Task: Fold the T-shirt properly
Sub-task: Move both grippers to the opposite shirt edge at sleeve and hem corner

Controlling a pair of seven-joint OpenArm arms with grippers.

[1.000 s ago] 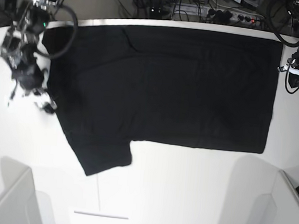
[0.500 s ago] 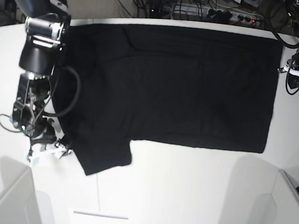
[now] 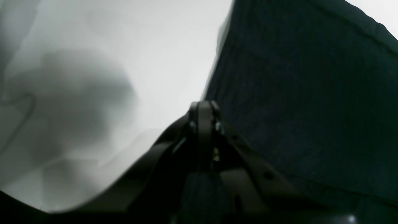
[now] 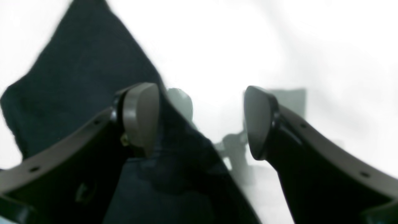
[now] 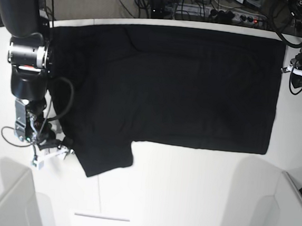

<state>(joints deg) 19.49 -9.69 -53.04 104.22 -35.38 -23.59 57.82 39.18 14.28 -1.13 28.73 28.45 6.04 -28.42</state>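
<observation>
the t-shirt (image 5: 174, 88) is laid flat on the white table (image 5: 186, 195), plain black side up, and covers most of the far half of the surface. in the base view its straight hem is seen at the right edge and one short sleeve (image 5: 102, 159) projects toward the near left.

the right gripper (image 4: 200, 123) is positioned at the outer edge of that sleeve. its jaws are spread wide apart and nothing is held between them. in the right wrist view one fingertip (image 4: 141, 116) is seen above the black cloth and the other (image 4: 256, 121) above bare table; whether either touches the surface cannot be told. in the base view the right arm (image 5: 26, 54) is seen along the left side of the table.

the left gripper (image 3: 203, 116) is fully closed, with no cloth pinched between its fingers. it is located beside the hem edge of the t-shirt, at the far right corner of the table.
</observation>
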